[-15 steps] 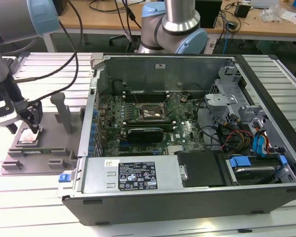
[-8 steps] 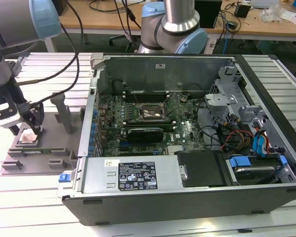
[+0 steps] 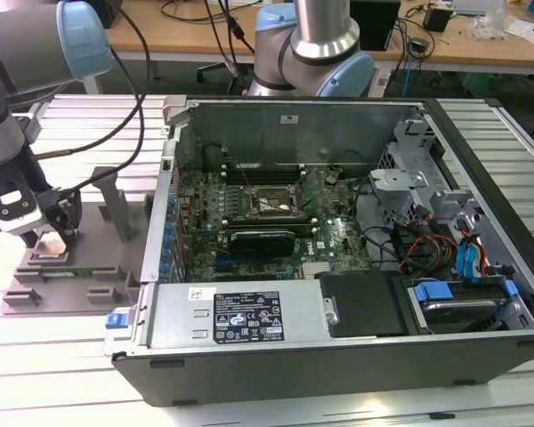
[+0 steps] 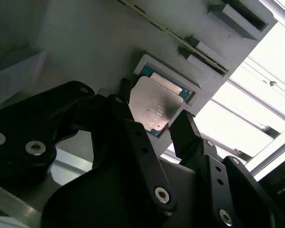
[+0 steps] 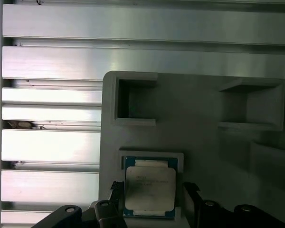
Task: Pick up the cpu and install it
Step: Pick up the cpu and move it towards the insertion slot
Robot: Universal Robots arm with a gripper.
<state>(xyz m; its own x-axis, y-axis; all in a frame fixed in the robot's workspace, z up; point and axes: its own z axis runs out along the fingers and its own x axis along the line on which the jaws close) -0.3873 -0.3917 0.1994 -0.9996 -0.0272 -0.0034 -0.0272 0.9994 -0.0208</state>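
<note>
Right now the gripper [image 3: 55, 233] hangs low over the grey fixture tray [image 3: 80, 277], which sits on the slatted table [image 3: 62, 365] towards the exterior view's left edge, just beside the open computer case [image 3: 338, 356]. Its jaws are spread, one finger [image 5: 116, 190] on each side of the cpu [image 5: 149, 186]. The cpu lies flat in a square recess close to one edge of the tray.
</note>
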